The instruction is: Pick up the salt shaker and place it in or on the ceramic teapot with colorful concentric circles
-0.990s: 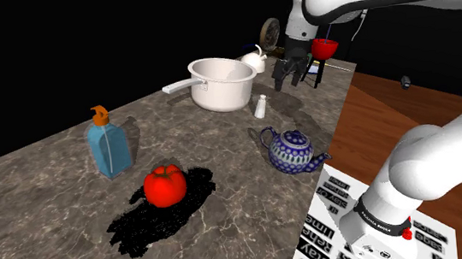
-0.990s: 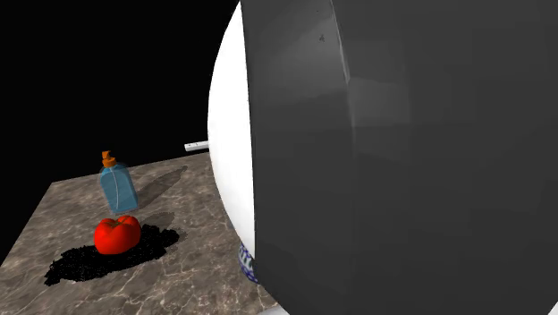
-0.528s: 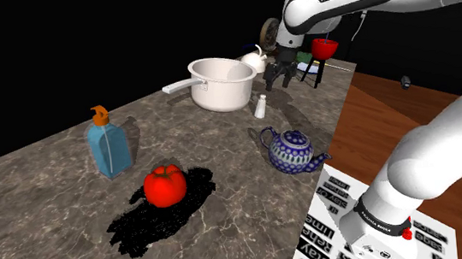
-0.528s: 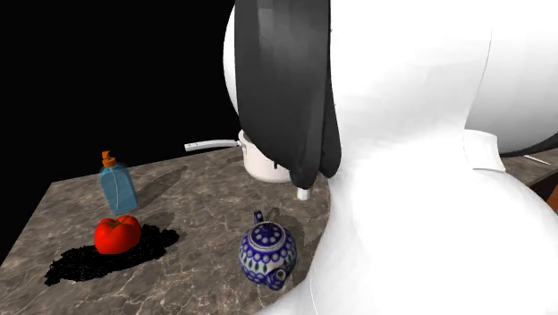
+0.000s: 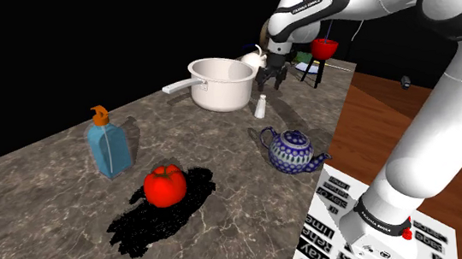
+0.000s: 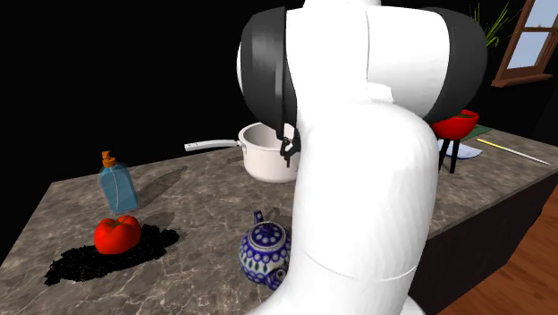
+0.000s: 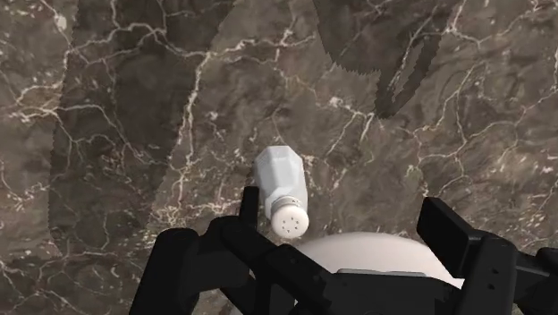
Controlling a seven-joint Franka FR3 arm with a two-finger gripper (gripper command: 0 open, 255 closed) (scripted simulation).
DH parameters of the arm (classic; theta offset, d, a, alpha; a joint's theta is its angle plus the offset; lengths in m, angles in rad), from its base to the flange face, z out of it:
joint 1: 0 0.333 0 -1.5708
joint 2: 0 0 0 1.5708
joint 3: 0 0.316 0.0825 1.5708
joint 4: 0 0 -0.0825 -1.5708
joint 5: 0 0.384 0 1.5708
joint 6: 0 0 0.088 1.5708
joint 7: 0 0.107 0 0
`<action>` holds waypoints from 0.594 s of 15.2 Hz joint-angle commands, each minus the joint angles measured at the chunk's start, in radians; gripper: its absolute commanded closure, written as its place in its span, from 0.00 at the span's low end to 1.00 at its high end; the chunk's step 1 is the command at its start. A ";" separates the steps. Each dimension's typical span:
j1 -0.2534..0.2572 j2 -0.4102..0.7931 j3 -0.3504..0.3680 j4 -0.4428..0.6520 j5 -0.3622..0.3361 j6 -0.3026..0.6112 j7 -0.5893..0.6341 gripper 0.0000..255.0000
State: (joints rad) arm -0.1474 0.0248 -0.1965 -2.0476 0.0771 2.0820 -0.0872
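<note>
The salt shaker [image 5: 260, 106], small and white with a holed top, stands upright on the dark marble counter beside the white pot [image 5: 221, 82]. My black gripper [image 5: 269, 77] hangs open just above and slightly behind it, touching nothing. In the wrist view the shaker [image 7: 283, 191] sits below the gripper [image 7: 349, 222], close to one of the fingers [image 7: 249, 204], while the other finger stands well apart from it. The teapot [image 5: 290, 152] is white with a blue dotted circle pattern and stands nearer the counter's front edge; it is also in the second exterior view [image 6: 265, 253].
A blue bottle [image 5: 108, 145] with an orange cap and a red tomato [image 5: 165, 185] on a black patch stand to the shoulder view's left. A white kettle [image 5: 254, 60] and a red bowl-shaped grill [image 5: 325, 47] stand behind the pot. My arm [image 6: 358, 179] blocks much of the second exterior view.
The arm has swung towards the shoulder view's left, carrying the open gripper from near the red grill to above the shaker. In the second exterior view the arm has uncovered the teapot and pot.
</note>
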 commanded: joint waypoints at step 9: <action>-0.028 0.181 -0.013 0.079 0.066 0.093 -0.050 0.00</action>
State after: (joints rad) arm -0.1757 0.2004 -0.2100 -1.9621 0.1408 2.1626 -0.1354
